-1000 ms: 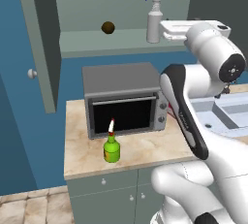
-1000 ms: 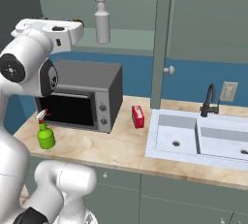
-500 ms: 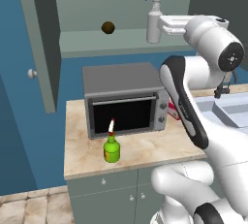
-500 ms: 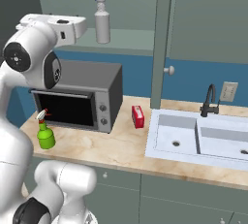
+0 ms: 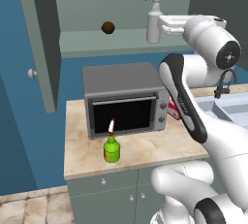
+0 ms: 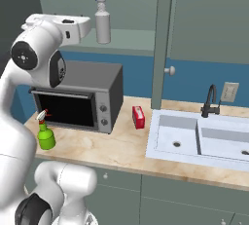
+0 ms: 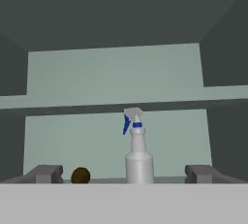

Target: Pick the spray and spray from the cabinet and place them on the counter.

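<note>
**Grey-white spray lined up for a grab**

Grey-green cabinet open. Counter holds green spray near its front edge, already placed. Grey-white spray stands at the shelf front, centred between gripper fingers, spread wide, empty.

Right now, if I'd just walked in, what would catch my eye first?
Probably the white arm reaching up into the open cabinet, its open gripper level with a tall grey-white spray bottle on the shelf, a small brown ball nearby. Below, a green spray bottle stands on the counter before the toaster oven.
</note>
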Robot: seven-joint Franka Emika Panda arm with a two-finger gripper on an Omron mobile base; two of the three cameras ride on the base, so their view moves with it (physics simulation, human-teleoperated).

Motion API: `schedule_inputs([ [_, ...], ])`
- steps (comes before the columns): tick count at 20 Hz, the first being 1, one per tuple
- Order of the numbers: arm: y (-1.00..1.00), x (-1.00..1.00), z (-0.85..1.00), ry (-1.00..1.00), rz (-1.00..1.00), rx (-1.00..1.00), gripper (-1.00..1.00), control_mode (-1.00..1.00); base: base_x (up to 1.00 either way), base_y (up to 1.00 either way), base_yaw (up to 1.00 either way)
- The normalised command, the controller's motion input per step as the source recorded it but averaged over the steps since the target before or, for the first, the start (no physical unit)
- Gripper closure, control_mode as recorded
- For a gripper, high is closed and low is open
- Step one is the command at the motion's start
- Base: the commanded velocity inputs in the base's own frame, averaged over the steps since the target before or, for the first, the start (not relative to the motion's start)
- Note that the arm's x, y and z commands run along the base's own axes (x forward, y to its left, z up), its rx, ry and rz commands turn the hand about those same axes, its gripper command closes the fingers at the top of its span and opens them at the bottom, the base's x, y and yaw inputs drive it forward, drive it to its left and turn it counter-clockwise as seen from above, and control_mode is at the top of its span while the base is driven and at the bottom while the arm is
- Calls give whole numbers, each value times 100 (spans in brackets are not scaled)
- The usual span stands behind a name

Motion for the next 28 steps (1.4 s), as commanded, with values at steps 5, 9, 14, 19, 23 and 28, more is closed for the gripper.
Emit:
schedule_inputs([
  [5,0,21,-17,-3,0,0,-100,-100,0,0,0],
  [9,-4,18,-2,-2,0,0,-100,-100,0,0,0],
  [14,-6,12,3,0,0,0,-100,-100,0,0,0],
  [19,-1,2,14,-1,0,0,-100,-100,0,0,0],
  [23,0,0,8,0,0,0,-100,-100,0,0,0],
  [28,0,15,0,0,0,0,-100,-100,0,0,0],
])
